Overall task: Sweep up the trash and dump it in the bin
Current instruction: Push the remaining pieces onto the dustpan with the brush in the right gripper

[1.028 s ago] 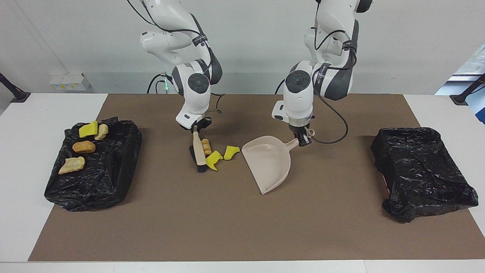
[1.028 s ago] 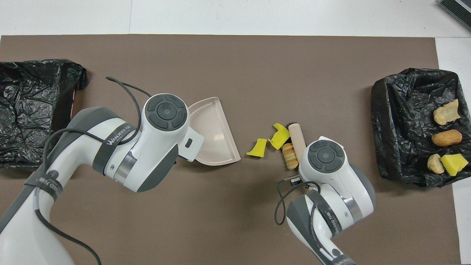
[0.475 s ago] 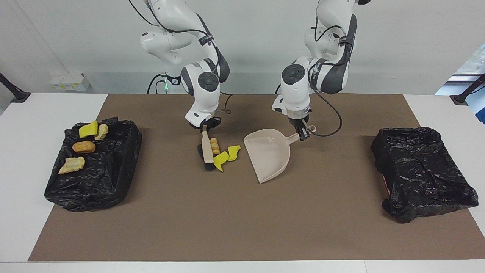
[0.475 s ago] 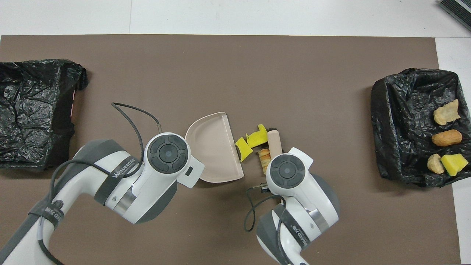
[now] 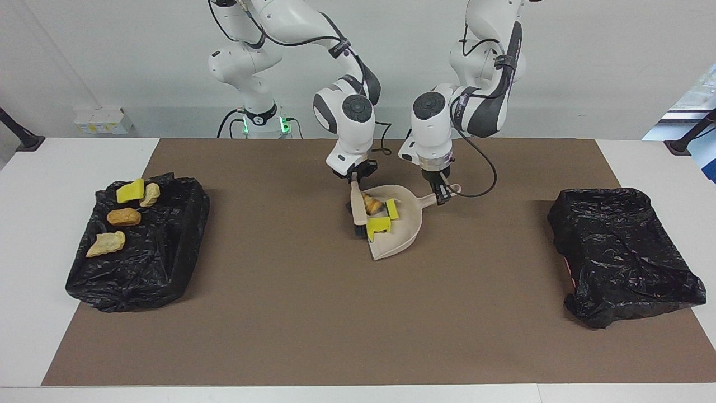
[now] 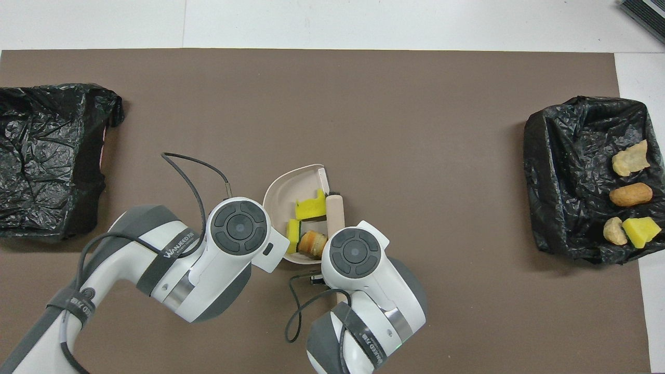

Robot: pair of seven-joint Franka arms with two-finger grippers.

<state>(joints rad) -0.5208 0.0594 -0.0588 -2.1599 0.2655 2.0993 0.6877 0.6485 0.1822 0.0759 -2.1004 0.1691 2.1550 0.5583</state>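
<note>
Brown mat [image 5: 335, 313] covers a white table [image 5: 33, 224] under a pale wall. Two white robot arms reach down to the middle of the mat.

The left gripper [image 5: 442, 193] is closed on the handle of a beige dustpan [image 5: 405, 235], whose pan spreads just below its fingers. The right gripper [image 5: 355, 176] is closed on the handle of a brush [image 6: 335, 208], whose black bristles rest at the pan's open edge, across the pan from the other gripper.

Three bits of trash lie in the pan between the two grippers: a tan lump [image 5: 371, 203] and two yellow scraps [image 5: 378, 224] [image 5: 392, 209].

Well apart from the fingers, at the right arm's end of the table, a black-lined bin [image 5: 168, 240] holds four more bits [image 5: 124, 216]. A second black-lined bin [image 5: 621, 246] sits at the left arm's end. Nothing stands between the pan and either bin.
</note>
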